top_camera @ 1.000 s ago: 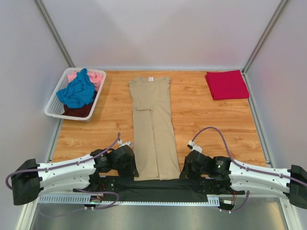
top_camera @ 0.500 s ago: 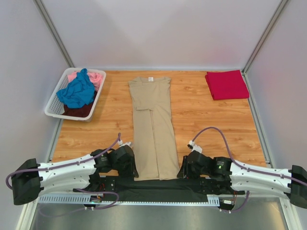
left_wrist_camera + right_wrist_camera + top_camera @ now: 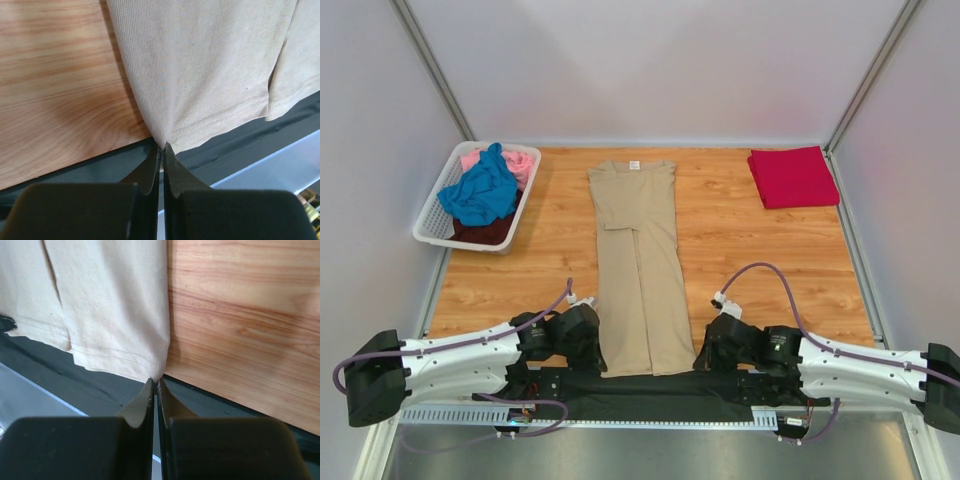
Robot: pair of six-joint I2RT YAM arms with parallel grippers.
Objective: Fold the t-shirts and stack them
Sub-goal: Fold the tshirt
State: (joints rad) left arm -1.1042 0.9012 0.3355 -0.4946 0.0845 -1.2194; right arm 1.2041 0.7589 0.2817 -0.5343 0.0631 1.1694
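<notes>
A tan t-shirt [image 3: 638,265] lies in a long narrow strip down the middle of the table, sides folded in, collar at the far end. My left gripper [image 3: 162,147] is shut on the tan t-shirt's [image 3: 200,65] near left hem corner. My right gripper [image 3: 155,383] is shut on the same tan shirt's [image 3: 110,300] near right hem corner. In the top view the left gripper [image 3: 601,365] and right gripper [image 3: 697,362] flank the hem. A red t-shirt [image 3: 792,176] lies folded at the far right. Blue [image 3: 480,190], pink [image 3: 520,160] and dark [image 3: 485,230] t-shirts are heaped in the basket.
A white lattice basket [image 3: 433,232] stands at the far left corner. A black mat strip [image 3: 640,395] runs along the near table edge, under the hem. White walls enclose the table on three sides.
Both grippers have closed on the tan shirt's hem corners; a second ago their jaws stood apart. The arms have barely shifted and the shirt lies as before.
</notes>
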